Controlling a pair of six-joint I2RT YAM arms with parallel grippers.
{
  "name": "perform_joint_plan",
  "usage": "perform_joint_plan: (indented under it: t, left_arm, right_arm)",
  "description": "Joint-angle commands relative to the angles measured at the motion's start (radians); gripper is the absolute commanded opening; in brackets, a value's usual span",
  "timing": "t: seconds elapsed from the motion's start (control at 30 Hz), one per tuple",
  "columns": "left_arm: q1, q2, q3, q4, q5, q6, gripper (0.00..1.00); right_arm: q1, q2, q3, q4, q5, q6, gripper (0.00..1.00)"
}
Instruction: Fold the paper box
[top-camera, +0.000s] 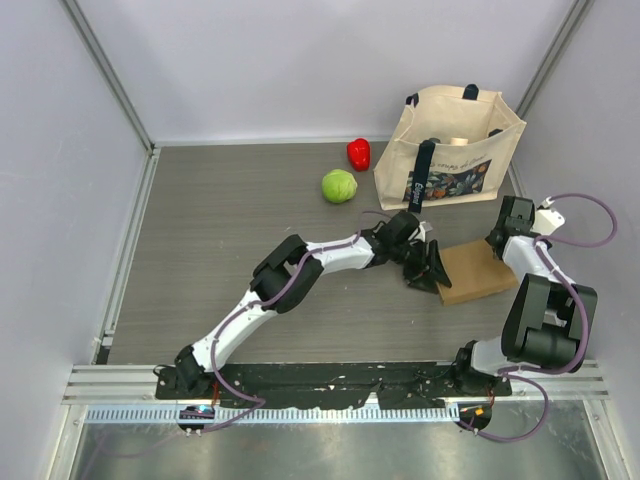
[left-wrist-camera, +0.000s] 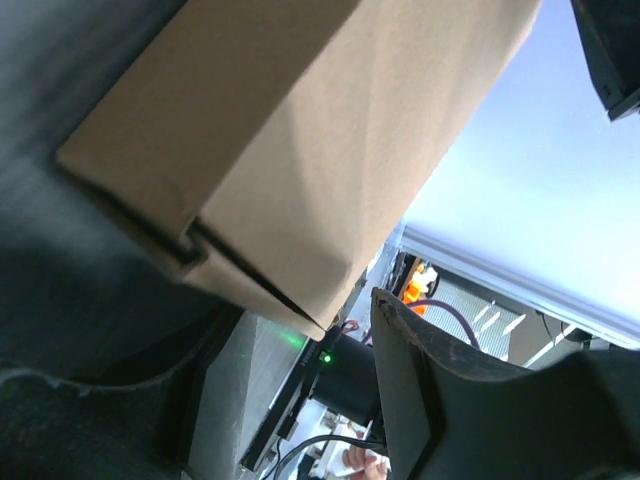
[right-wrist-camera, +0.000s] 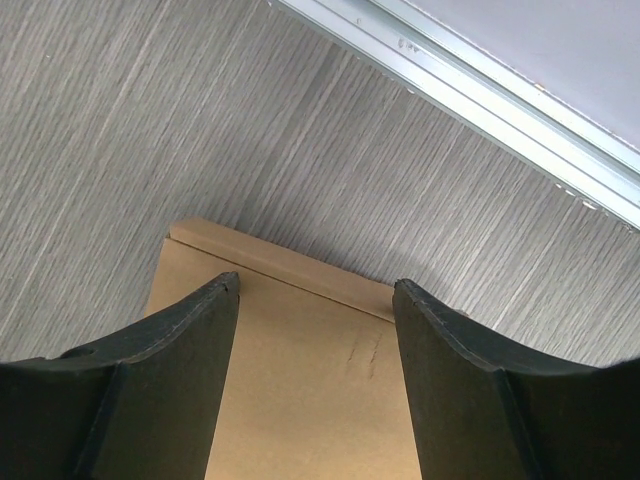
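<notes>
Since the paper box (top-camera: 478, 272) lies shut, right of centre by the tote bag (top-camera: 455, 140): folding judged near-finished. Left gripper (top-camera: 432, 271), right gripper (right-wrist-camera: 316, 292): both released. Next: press lid flat.

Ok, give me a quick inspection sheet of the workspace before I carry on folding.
Surface: grey wood-grain tabletop, no damage seen.
Job's things: plain brown cardboard box, lying flat in front of the bag.
Clutter: beige canvas tote bag, upright; red pepper and round green cabbage to its left.
Grippers: left tool open at the box's left edge; right tool open above the box's right end.
Cables: purple cables along both arms, none on the box.
Surroundings: pale walls, aluminium rail.
</notes>
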Motion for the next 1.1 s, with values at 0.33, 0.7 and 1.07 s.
perform_joint_plan:
  t: [0.33, 0.7, 1.07]
  left_arm:
    - [0.028, -0.054, 0.017, -0.002, -0.039, 0.075, 0.56]
    - [0.03, -0.084, -0.01, -0.029, -0.044, 0.099, 0.58]
    - [0.053, -0.189, -0.115, -0.015, -0.059, 0.112, 0.76]
  right_arm:
    - [0.014, -0.006, -0.013, -0.085, -0.052, 0.052, 0.73]
    - [0.011, -0.057, -0.047, -0.071, 0.005, 0.09, 0.76]
    - [0.011, -0.08, 0.022, -0.112, 0.129, 0.066, 0.81]
